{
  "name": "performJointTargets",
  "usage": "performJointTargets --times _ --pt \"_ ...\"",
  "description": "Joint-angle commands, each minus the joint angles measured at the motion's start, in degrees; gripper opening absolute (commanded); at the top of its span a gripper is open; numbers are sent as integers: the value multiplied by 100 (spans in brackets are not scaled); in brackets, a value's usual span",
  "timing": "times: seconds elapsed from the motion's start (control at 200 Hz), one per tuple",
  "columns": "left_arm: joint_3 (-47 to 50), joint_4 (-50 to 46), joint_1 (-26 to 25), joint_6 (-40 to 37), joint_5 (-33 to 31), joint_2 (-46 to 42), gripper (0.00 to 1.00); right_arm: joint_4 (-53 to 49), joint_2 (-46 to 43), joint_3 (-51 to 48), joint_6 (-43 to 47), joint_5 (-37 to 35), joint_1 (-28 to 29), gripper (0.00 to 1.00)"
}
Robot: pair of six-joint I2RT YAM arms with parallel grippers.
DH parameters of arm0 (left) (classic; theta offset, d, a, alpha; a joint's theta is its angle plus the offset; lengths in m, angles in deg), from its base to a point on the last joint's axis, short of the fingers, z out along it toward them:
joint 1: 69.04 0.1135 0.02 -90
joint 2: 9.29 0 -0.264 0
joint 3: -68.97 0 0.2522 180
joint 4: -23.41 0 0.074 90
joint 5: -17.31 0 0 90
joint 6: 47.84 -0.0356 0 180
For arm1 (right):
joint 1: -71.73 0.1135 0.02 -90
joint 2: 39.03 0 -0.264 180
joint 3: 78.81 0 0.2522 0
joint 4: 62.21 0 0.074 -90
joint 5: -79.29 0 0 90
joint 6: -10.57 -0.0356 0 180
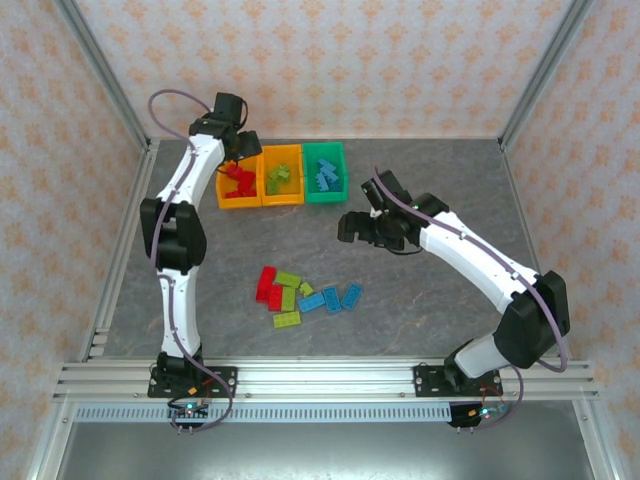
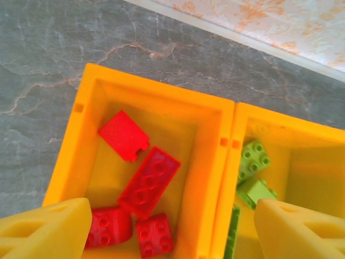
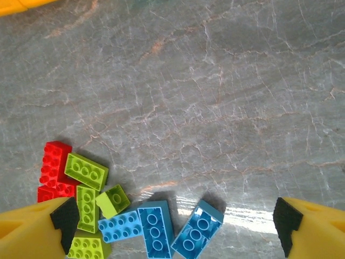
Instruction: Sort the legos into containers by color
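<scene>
Yellow fingers (image 2: 43,232) of your left gripper (image 2: 172,216) sit closest to the left wrist lens, spread wide with nothing between them; they hang over the left orange bin (image 2: 70,162), where four red legos (image 2: 149,182) lie on the floor; just beside it, wall touching wall, the second orange bin (image 2: 302,135) holds lime legos (image 2: 253,159). From above, you see the green bin (image 1: 325,199) closing the row on the right, with blue legos (image 1: 327,175) inside. Your right gripper (image 3: 173,221) is also spread, pinching nothing; it hovers over the grey table (image 1: 400,310), between the bins and the loose pile. That pile lies near the middle of the table, well apart from the bins; red bricks (image 3: 54,167) on its left, lime bricks (image 3: 86,171) beside them, some touching, and blue bricks (image 3: 156,229) on its right, one tilted.
</scene>
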Motion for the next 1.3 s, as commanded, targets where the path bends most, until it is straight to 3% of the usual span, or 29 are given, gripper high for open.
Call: performJointTargets --times 0.0,0.23,0.385,0.551,0.781,1.016,1.291 --pt "763 432 -85 78 177 -1254 80 -470 71 -365 -77 -22 25 94" --pt "3266 1123 -771 -981 69 -3278 81 -513 323 -1073 -319 457 177 95" --pt "4958 1951 -1022 -1559 1022 -4254 90 -358 847 -1053 -256 796 336 97" --pt "5878 2338 -1089 -2201 1623 -5023 98 -363 1535 -801 -47 1027 338 95" --pt "5696 1976 -1089 -2644 1529 -5021 100 -570 2084 -617 -97 1080 338 72" --pt "5779 2153 -1089 -2507 1666 -4979 100 -1003 1945 -859 -337 256 338 35" --pt "6081 2368 -1089 -2510 1811 -5112 100 -835 1135 -539 -563 -314 245 24"
